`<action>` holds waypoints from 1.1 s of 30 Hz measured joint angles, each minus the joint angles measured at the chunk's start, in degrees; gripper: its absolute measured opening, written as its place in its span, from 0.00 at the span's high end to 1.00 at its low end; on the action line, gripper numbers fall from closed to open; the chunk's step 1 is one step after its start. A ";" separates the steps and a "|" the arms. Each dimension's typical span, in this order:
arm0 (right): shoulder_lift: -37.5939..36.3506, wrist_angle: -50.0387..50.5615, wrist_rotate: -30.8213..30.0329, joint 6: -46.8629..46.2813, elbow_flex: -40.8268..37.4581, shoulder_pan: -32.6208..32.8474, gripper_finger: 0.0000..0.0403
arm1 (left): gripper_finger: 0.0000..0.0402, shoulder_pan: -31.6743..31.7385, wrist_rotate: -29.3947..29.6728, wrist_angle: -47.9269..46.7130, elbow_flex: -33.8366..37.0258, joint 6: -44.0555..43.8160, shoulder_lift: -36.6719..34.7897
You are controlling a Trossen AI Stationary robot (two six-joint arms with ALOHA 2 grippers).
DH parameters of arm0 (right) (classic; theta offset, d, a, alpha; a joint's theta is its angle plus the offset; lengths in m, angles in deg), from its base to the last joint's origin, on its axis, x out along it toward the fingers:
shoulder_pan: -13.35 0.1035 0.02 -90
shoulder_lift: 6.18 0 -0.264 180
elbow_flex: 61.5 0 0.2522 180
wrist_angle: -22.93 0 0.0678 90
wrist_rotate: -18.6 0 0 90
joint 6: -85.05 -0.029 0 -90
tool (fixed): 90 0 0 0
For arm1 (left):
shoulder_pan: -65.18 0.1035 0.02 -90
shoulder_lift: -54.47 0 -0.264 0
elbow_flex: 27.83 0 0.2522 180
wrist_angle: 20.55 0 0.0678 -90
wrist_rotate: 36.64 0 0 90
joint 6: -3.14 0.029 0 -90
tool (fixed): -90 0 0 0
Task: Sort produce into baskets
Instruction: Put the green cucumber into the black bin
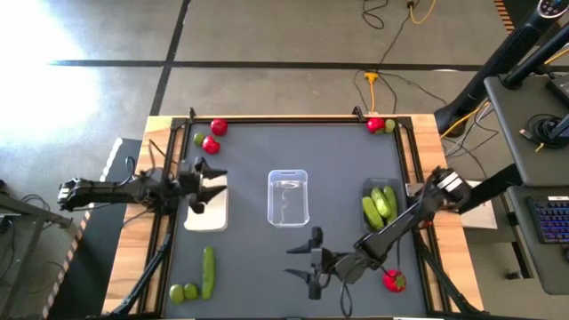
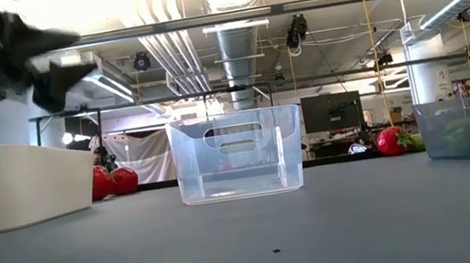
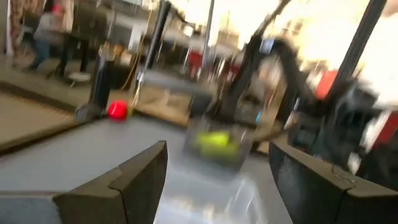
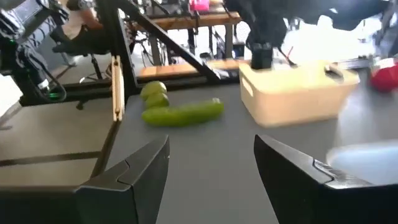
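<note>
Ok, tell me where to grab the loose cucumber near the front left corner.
Probably grip the cucumber at its middle, coming straight down, fingers across its narrow width. It lies flat, long axis running front to back. The limes crowd its near end, so stay clear of that end.

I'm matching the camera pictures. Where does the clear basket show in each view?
High view: clear basket at table centre.
Low view: centre, empty.
Left wrist view: bottom centre, blurred.
Right wrist view: probably the pale blur at the right edge.
Shared landmark: the white basket beside it.
</note>
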 joint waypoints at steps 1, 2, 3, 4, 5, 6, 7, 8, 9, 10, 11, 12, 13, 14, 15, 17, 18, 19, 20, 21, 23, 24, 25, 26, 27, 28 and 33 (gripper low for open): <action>0.83 -0.07 -0.05 1.46 1.13 -0.05 0.44 | 0.35 0.00 0.00 1.98 0.00 -0.38 0.00; 1.52 0.02 -0.11 2.99 2.22 -0.06 0.44 | 0.35 0.00 0.04 4.18 0.00 -0.69 0.02; 2.33 0.02 -0.05 4.35 3.33 -0.15 0.44 | 0.35 0.00 0.02 6.27 0.00 -0.91 0.00; 3.09 0.04 -0.06 5.50 4.29 -0.19 0.44 | 0.35 -0.03 -0.04 7.97 0.00 -1.30 -0.04; 3.78 0.06 -0.05 6.55 5.06 -0.19 0.44 | 0.35 -0.01 -0.59 9.11 0.00 -1.55 -0.01; 4.52 0.04 -0.06 7.15 5.76 -0.17 0.44 | 0.35 -0.01 -1.72 9.77 0.00 -1.98 0.00; 5.20 0.02 -0.07 7.57 6.29 -0.17 0.44 | 0.35 -0.04 -3.63 10.32 0.00 -2.65 0.02; 5.62 0.12 -0.07 7.62 6.49 -0.18 0.44 | 0.35 -0.04 -5.99 10.99 0.02 -3.09 0.02; 6.09 0.41 -0.07 7.57 6.51 -0.19 0.44 | 0.35 -0.04 -9.03 11.87 0.01 -3.32 0.01; 6.71 0.41 -0.09 7.02 6.61 -0.19 0.44 | 0.35 -0.07 -12.70 12.91 0.01 -3.34 0.01; 7.15 0.44 -0.13 6.75 6.56 -0.25 0.44 | 0.35 -0.15 -16.40 14.40 0.00 -3.60 0.03; 7.46 0.57 -0.68 7.06 6.31 -0.28 0.44 | 0.35 -0.36 -19.54 16.49 0.02 -4.58 0.04; 7.60 0.91 -1.56 7.87 6.18 -0.41 0.44 | 0.35 -0.69 -21.89 19.33 0.02 -5.94 0.07; 7.74 1.02 -2.26 8.19 6.17 -0.70 0.44 | 0.35 -1.15 -23.99 22.39 0.04 -7.61 0.09; 7.74 0.95 -3.14 8.54 6.17 -1.02 0.44 | 0.35 -1.72 -25.46 25.15 0.02 -8.76 0.18; 7.21 0.91 -4.97 9.18 6.18 -1.78 0.44 | 0.35 -3.30 -28.49 29.66 0.02 -10.26 0.64; 7.09 0.79 -5.12 9.04 6.20 -2.24 0.44 | 0.35 -4.32 -29.83 30.90 0.02 -10.37 0.94; 7.03 0.72 -5.20 8.65 6.20 -2.62 0.44 | 0.35 -5.40 -30.35 31.52 0.02 -10.33 1.29; 7.03 0.75 -5.18 8.53 6.16 -2.98 0.44 | 0.35 -6.65 -30.36 31.44 0.02 -10.31 1.69; 7.03 1.08 -5.06 8.50 6.01 -3.22 0.44 | 0.35 -7.95 -29.15 31.19 0.02 -10.27 2.48; 7.39 1.37 -4.98 8.42 5.88 -3.66 0.44 | 0.35 -10.90 -24.46 29.82 0.02 -9.29 4.37; 7.48 1.38 -4.87 8.10 5.69 -3.85 0.44 | 0.35 -12.46 -21.66 29.39 0.02 -8.62 5.63; 7.66 1.39 -4.90 7.79 5.54 -4.03 0.44 | 0.35 -14.02 -18.96 29.27 0.02 -8.19 7.07; 7.73 1.37 -4.85 7.52 5.46 -4.20 0.44 | 0.35 -15.44 -16.68 28.95 0.02 -8.07 8.44; 7.73 1.40 -4.85 7.35 5.30 -4.32 0.44 | 0.35 -16.70 -15.09 28.38 -0.04 -8.13 9.79; 7.73 1.48 -4.87 7.27 5.21 -4.32 0.44 | 0.35 -17.83 -13.85 27.64 -0.31 -8.41 11.34; 7.73 1.43 -4.91 7.39 5.08 -4.32 0.44 | 0.35 -19.87 -12.54 19.74 -4.63 -13.88 17.10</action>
